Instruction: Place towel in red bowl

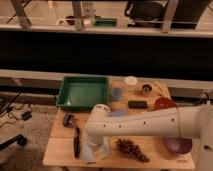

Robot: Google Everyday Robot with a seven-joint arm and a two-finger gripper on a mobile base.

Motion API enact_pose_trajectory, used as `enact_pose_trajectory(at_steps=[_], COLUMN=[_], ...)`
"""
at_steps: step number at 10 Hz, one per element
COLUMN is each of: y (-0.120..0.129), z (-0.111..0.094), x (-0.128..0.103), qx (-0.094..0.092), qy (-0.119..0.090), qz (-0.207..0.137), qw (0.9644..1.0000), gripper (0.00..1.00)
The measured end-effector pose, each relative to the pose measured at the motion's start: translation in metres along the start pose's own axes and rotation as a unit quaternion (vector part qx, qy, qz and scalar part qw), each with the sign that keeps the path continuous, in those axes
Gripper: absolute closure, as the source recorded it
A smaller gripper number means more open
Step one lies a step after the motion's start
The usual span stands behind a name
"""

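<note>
Grey-blue towel [89, 155] lies under the gripper [100, 144], its jaws spread wide.

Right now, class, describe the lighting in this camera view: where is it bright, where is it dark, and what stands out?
Camera view: warm, dim light on the table; the band behind it is near black; the white arm is brightest, and its gripper hangs over the towel at front left; the red bowl is lit at the right.

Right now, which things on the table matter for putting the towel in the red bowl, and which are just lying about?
Job: towel, red bowl, gripper open at the towel.
Lying about: green tray, purple bowl, grapes, black tool.
</note>
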State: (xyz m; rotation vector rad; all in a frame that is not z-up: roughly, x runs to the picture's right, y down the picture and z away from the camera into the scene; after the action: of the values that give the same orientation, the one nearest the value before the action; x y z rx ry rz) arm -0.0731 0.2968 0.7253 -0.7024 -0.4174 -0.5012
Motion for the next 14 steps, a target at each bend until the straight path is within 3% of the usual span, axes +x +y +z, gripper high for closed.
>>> enact_pose_trajectory(at_steps=[14], y=[0.005], z=[0.035], x=[0.024], qx=[-0.033], qy=[-0.021], qz=[0.021], qw=[0.9990], gripper=[0.20])
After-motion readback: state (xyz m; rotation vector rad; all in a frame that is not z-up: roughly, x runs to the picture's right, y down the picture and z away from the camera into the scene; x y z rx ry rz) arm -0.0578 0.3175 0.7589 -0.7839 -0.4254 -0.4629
